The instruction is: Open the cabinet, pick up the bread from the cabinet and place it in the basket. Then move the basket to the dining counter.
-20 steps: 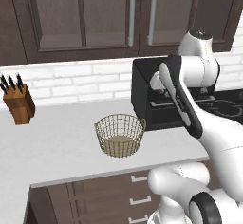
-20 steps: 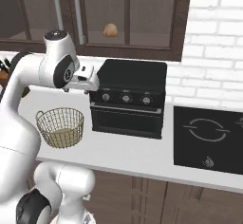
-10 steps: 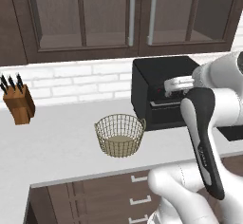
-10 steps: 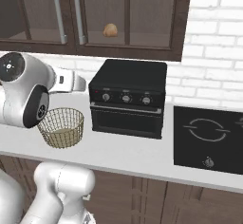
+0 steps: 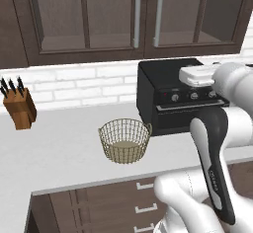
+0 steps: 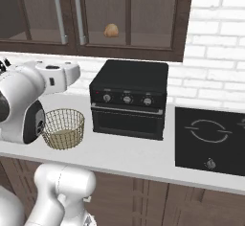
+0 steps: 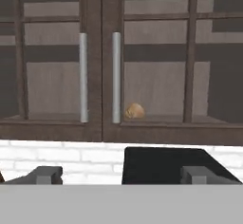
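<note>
The cabinet (image 7: 102,76) has both glass doors shut, and its two silver bar handles (image 7: 116,78) stand side by side. Behind the right door's glass the bread (image 7: 135,111) rests on the lower shelf; it is also seen as the bread (image 6: 111,30) in the right base view. My gripper (image 7: 122,174) faces the doors from a distance, open, with its fingertips (image 7: 45,174) wide apart and nothing between them. The wire basket (image 5: 124,140) sits on the grey worktop, left of the black oven (image 5: 178,98) and below my white hand (image 5: 197,75). The dining counter is out of view.
A knife block (image 5: 20,109) stands at the worktop's far left against the white brick wall. A black cooktop (image 6: 210,139) lies right of the oven. Brown drawers (image 5: 138,207) run below the worktop's front edge.
The arm has folded down and back, bringing the hand level over the oven front, facing the cabinet. The jaws have spread a little wider. Basket and bread have not moved.
</note>
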You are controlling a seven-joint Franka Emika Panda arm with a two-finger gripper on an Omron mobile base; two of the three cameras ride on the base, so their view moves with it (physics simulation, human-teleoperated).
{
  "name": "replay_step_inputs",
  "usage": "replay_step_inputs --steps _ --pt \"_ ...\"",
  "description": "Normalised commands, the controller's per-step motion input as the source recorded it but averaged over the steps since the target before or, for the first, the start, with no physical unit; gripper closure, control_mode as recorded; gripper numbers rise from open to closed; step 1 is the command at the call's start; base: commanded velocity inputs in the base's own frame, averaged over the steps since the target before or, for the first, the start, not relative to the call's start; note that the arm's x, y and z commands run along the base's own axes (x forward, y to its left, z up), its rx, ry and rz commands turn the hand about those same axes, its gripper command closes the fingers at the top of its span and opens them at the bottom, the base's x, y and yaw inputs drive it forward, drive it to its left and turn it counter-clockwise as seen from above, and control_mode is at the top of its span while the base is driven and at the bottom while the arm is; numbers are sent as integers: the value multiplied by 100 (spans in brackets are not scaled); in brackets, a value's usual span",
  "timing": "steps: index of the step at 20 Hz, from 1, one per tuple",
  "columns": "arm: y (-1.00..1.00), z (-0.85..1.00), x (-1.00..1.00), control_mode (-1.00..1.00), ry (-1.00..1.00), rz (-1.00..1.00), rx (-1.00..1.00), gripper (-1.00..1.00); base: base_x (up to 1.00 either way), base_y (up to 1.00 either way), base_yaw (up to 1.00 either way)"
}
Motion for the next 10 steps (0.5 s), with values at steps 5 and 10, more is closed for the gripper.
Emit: replay_step_inputs --steps 5,10 --pt "0 52 -1 -100 -45 0 3 -100 0 0 0" --pt "13 26 13 -100 -16 0 0 -100 0 0 0"
